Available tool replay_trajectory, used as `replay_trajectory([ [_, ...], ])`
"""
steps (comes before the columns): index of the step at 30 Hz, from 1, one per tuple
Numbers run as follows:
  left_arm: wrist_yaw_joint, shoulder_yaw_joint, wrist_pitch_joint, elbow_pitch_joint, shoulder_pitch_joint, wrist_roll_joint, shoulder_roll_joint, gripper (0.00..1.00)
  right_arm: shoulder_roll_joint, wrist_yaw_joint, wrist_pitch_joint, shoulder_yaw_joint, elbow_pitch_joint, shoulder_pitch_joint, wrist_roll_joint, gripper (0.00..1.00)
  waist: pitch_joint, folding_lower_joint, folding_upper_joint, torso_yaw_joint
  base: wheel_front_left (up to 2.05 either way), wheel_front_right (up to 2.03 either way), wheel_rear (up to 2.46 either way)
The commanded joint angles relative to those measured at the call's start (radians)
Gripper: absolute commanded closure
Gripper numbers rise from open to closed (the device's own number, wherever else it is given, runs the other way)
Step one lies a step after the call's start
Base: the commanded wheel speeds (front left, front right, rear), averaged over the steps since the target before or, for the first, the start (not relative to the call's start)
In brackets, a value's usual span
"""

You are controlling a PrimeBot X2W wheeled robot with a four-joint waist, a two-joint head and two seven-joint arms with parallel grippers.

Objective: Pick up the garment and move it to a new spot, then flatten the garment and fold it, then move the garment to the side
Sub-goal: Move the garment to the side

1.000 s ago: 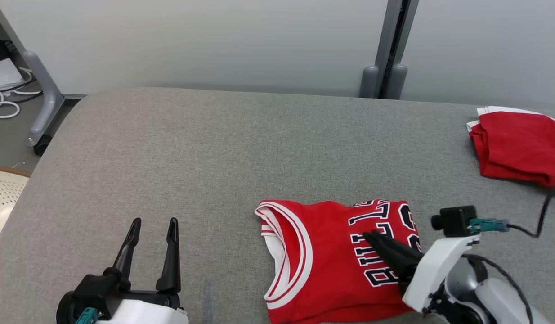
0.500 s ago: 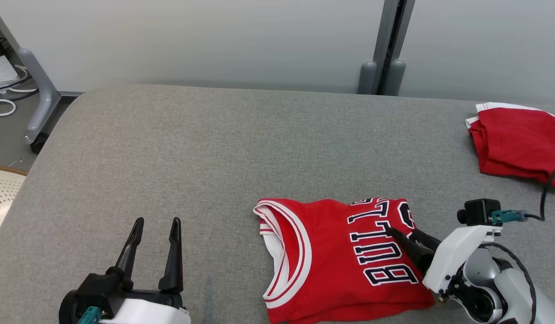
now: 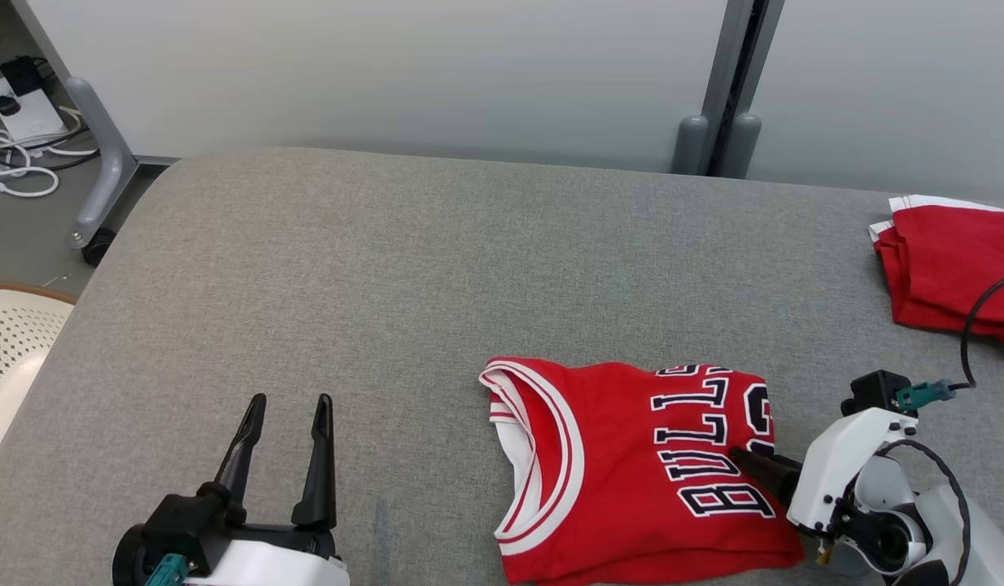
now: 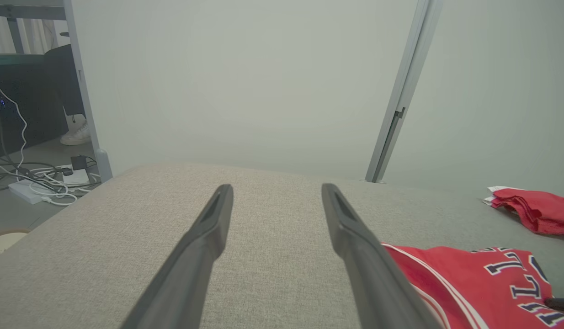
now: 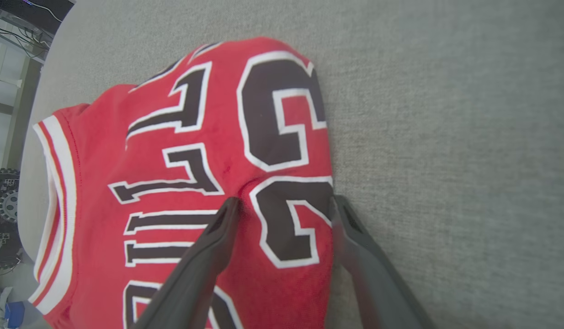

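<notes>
Though the jersey [image 3: 632,472] lies folded, the left gripper [image 3: 290,400] and right gripper [image 5: 284,203] have fingers apart; moving it aside likely remains.

Pale wall panels [image 3: 388,73] back a grey fabric table [image 3: 388,268]; cables [image 3: 18,155] litter the floor [image 3: 30,244].

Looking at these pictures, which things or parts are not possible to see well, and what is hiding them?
Second red garment: head view, cut off by the right edge; its kind is unclear.
Jersey: head view, lower layers hidden under its top layer.
Right gripper: right wrist view, whether its fingers touch the jersey cannot be told.
</notes>
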Motion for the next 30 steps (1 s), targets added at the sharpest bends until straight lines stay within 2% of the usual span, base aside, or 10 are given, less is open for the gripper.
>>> replay_trajectory([
  [1,0.002,-0.001,-0.001,0.0,-0.004,-0.001,0.003,0.0,0.005,-0.002,0.022,-0.004,0.036,0.019,-0.013,0.0,0.001,0.0,0.0,0.002,0.0,0.0,0.0],
  [3,0.002,0.0,-0.001,-0.002,-0.003,0.0,0.003,0.0,0.012,-0.004,0.033,-0.017,0.047,0.024,-0.022,0.0,0.002,0.0,0.0,0.005,0.0,0.0,0.0],
  [4,0.003,0.0,-0.001,-0.002,-0.002,0.0,0.003,0.0,0.016,-0.004,0.037,-0.023,0.046,0.025,-0.023,0.19,0.002,0.0,0.0,0.006,0.0,0.0,0.0],
  [5,0.003,0.001,-0.001,-0.004,-0.001,0.0,0.003,0.0,0.021,-0.004,0.033,-0.029,0.037,0.026,-0.02,0.62,0.004,0.0,0.0,0.006,0.0,0.0,0.0],
  [6,0.004,0.001,-0.001,-0.005,-0.001,0.0,0.003,0.0,0.024,-0.004,0.027,-0.034,0.024,0.027,-0.015,1.0,0.005,0.0,0.0,0.005,0.0,0.0,0.0],
  [15,0.006,0.004,-0.001,-0.004,-0.007,-0.002,0.003,0.0,0.02,-0.001,-0.024,-0.039,-0.087,0.022,0.014,1.0,0.008,0.0,0.0,-0.007,0.0,0.0,0.0],
  [21,0.007,0.004,-0.001,-0.006,-0.009,-0.002,0.003,0.0,-0.014,-0.001,-0.084,-0.015,-0.176,0.001,0.034,1.0,0.004,0.0,0.0,-0.023,0.0,0.0,0.0],
  [26,-0.004,-0.001,-0.001,-0.008,-0.026,0.005,0.003,0.0,-0.083,-0.001,-0.096,0.063,-0.257,-0.05,0.036,1.0,0.017,0.0,0.0,-0.05,0.0,0.0,0.0],
  [30,-0.008,-0.006,-0.001,-0.011,-0.051,0.008,0.003,0.0,-0.191,-0.001,-0.097,0.158,-0.324,-0.154,0.065,1.0,0.057,0.0,0.0,-0.068,0.0,0.0,0.0],
])
